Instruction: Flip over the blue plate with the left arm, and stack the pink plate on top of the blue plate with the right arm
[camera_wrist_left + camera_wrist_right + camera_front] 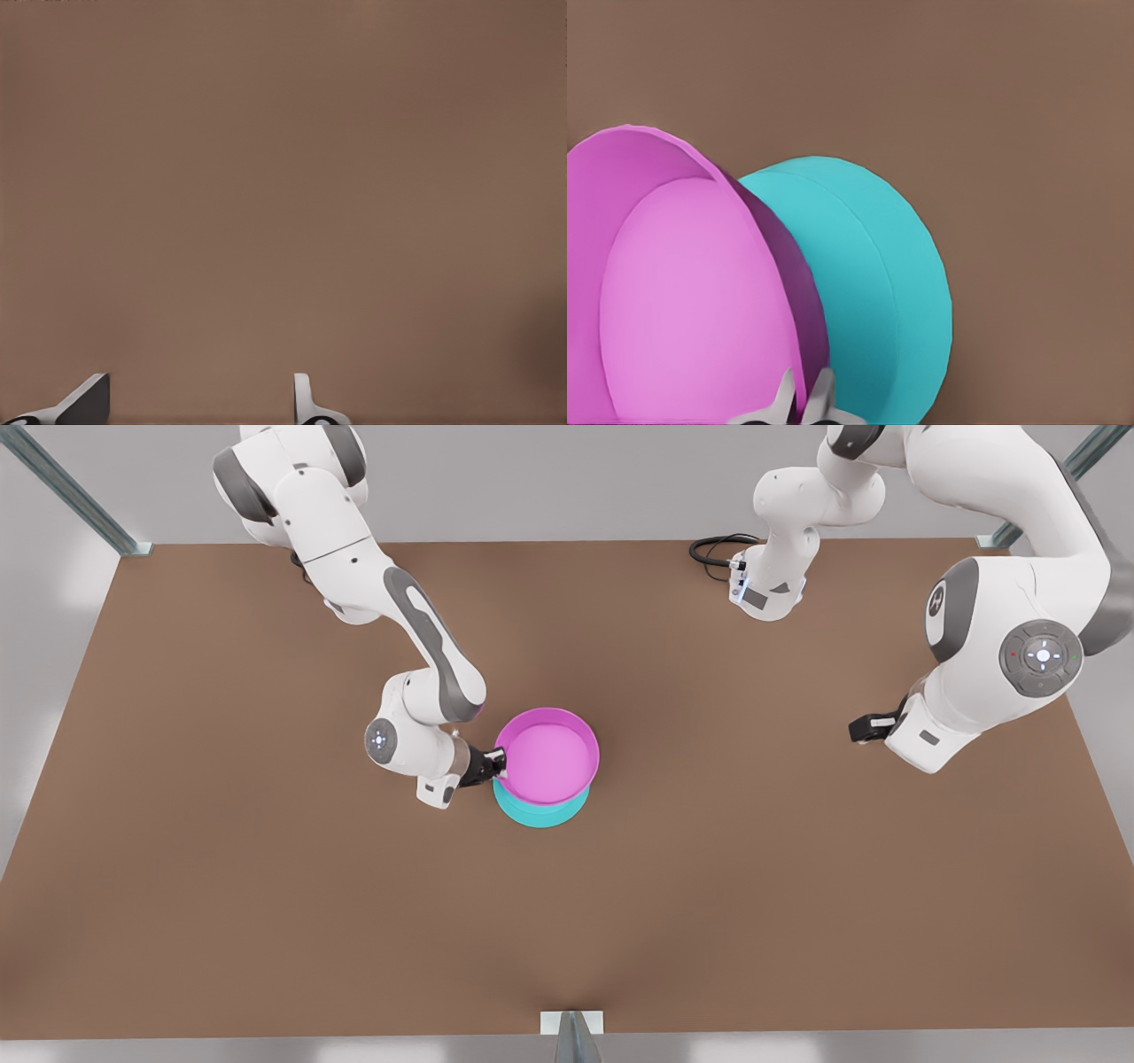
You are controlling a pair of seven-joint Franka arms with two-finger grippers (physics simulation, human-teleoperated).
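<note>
The pink plate (549, 757) (682, 301) hangs open side up, right over the blue plate (540, 812) (868, 283), which lies on the brown table (266, 824). The blue plate's flat solid face is turned up. I cannot tell whether the two plates touch. My right gripper (493, 763) (804, 398), on the front view's left, is shut on the pink plate's rim on the side toward that arm. My left gripper (864, 726) (195, 407) waits open over bare table at the front view's right, far from both plates.
A black cable (719, 549) loops near the arm base at the back. Metal frame posts stand at the back corners (133, 547) and at the middle of the front edge (572, 1032).
</note>
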